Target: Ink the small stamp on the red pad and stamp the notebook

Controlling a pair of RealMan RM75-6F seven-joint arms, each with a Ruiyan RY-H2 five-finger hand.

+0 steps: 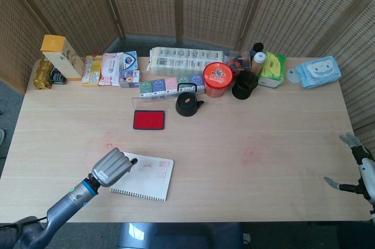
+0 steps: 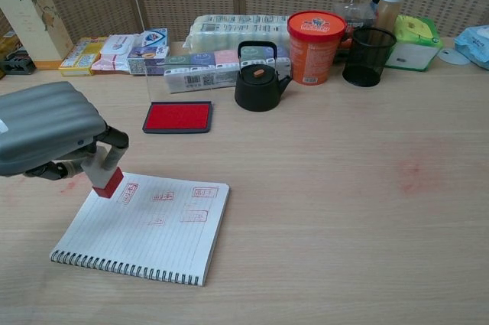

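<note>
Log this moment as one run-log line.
left hand: holds small stamp above notebook corner | page: red prints | right hand: open, table edge

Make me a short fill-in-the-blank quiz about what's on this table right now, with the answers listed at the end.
1. The left hand holds the small ____ above the notebook.
2. The red ink pad lies on the table in front of its clear ____ lid.
3. The black kettle stands beside an ____ tub with a red lid.
4. The open notebook page shows red stamp ____.

Answers: stamp; plastic; orange; marks
</note>
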